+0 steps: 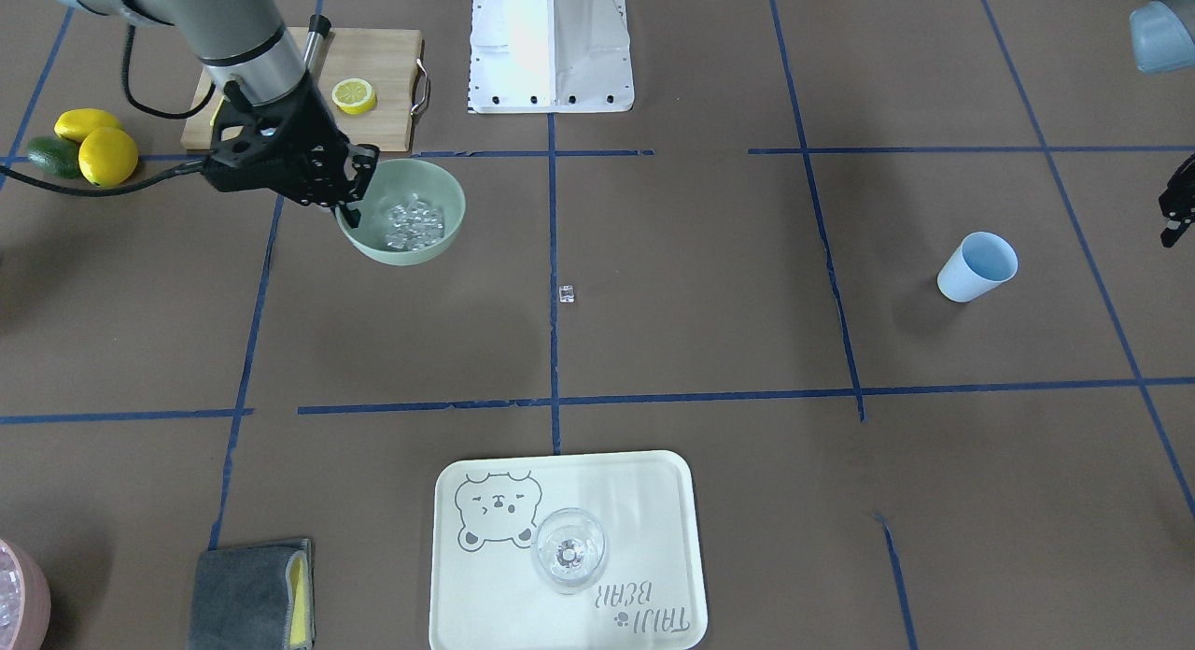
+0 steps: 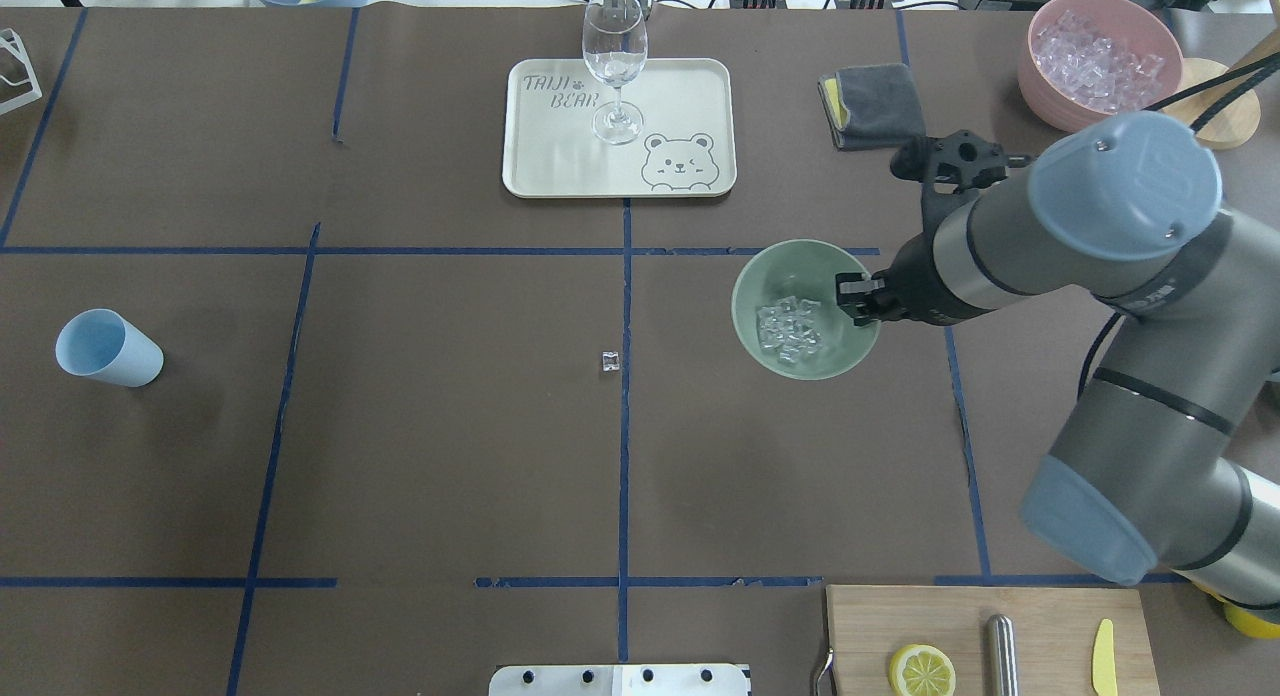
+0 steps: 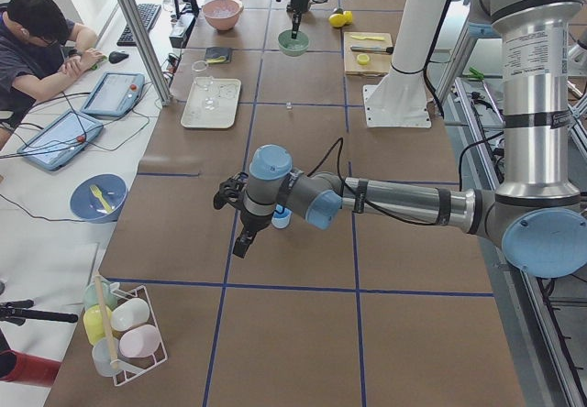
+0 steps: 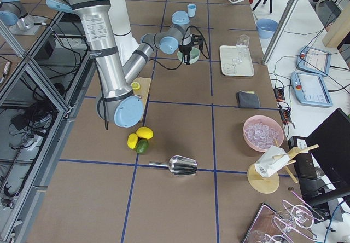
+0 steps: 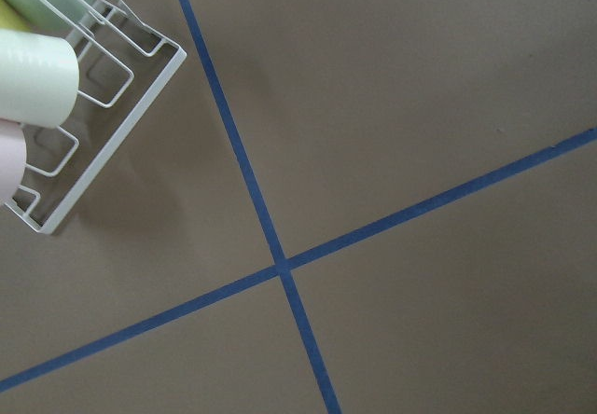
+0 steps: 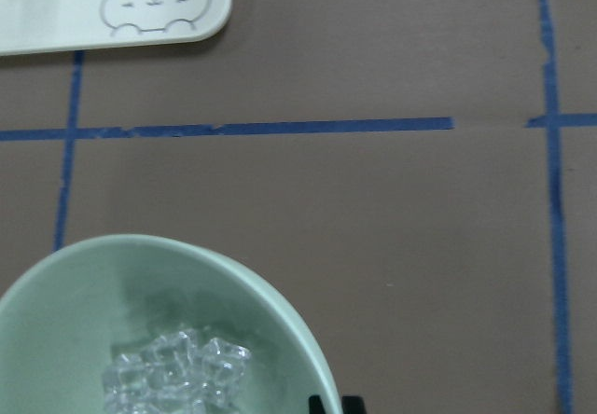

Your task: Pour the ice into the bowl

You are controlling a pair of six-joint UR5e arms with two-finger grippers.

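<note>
**Right gripper**: points straight down at the rim of the mint-green bowl, on the bowl's outer side towards the robot's right. The fingertips are drawn close together at the rim edge. They pinch the rim.

**Right arm**: elbow bent and raised, forearm reaching across the table to the bowl, wrist turned downward.

**Ice**: a heap of clear cubes lying in the bottom of the bowl.

**Stray ice cube**: alone on the brown table, beside the centre tape line, well apart from the bowl.

**Left gripper**: hangs pointing down, well away from the light blue cup. The spread of its fingers cannot be told.

**Left arm**: stretched out low and nearly level over the table.
</note>
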